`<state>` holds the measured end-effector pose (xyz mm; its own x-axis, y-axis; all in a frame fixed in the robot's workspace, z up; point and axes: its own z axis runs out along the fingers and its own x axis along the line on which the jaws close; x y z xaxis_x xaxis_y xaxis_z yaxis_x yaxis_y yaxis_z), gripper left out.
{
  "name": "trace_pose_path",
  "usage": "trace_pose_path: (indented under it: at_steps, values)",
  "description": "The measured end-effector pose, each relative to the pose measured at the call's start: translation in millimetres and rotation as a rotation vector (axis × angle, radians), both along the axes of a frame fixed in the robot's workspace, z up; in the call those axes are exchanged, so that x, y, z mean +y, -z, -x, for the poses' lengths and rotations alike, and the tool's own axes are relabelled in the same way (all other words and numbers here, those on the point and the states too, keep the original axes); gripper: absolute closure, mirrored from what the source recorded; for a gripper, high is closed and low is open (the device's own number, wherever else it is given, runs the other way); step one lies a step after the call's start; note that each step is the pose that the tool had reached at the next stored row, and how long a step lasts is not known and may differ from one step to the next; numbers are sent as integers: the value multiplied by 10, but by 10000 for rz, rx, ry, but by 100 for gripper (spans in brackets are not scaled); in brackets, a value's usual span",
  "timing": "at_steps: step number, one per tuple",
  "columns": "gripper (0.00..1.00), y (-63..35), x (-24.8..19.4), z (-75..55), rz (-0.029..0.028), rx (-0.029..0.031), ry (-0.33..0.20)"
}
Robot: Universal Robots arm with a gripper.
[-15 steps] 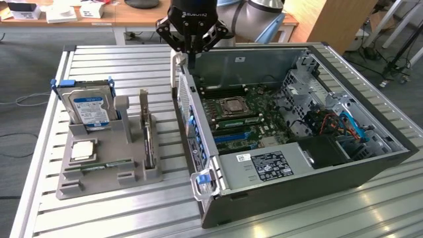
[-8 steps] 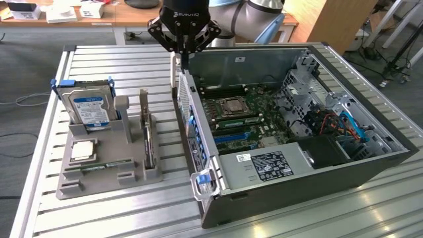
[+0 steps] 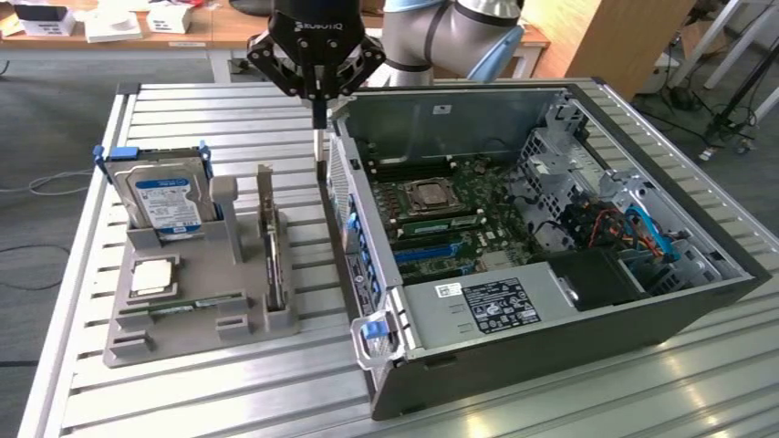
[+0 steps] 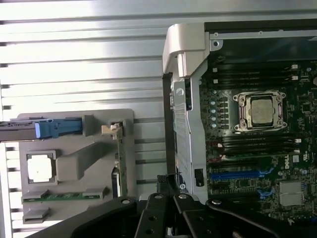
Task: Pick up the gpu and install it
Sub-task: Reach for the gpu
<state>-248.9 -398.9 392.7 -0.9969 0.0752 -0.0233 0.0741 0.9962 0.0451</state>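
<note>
Counting down by size: one open case [image 3: 512,351], one holder [image 3: 182,333] beside it, one gripper [image 3: 319,151] — clenched, empty, hovering between the two. On the holder: one drive [image 3: 164,196], one gpu [image 3: 270,237], one chip [image 3: 152,276], one stick [image 3: 195,303]. Of the gpu: stands on edge in a holder slot, untouched; probably light, stiff, fragile — best pinched at the top edge.

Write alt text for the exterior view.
A black robot gripper, shut, hangs between a grey parts holder and an open dark computer case. The thin flat dark gpu card stands edge-on in the holder, beside a blue-labelled hard drive.
</note>
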Motion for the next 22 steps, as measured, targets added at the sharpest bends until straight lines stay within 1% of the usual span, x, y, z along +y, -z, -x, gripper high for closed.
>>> trace_pose_path:
  at_steps: [5, 13, 20, 22]
  values:
    - [89, 0, 0, 106, 0, 0, 1]
    - [89, 1, 0, 332, 0, 0, 1]
    - [89, 2, 0, 510, 0, 0, 1]
    - [89, 2, 0, 543, 0, 0, 1]
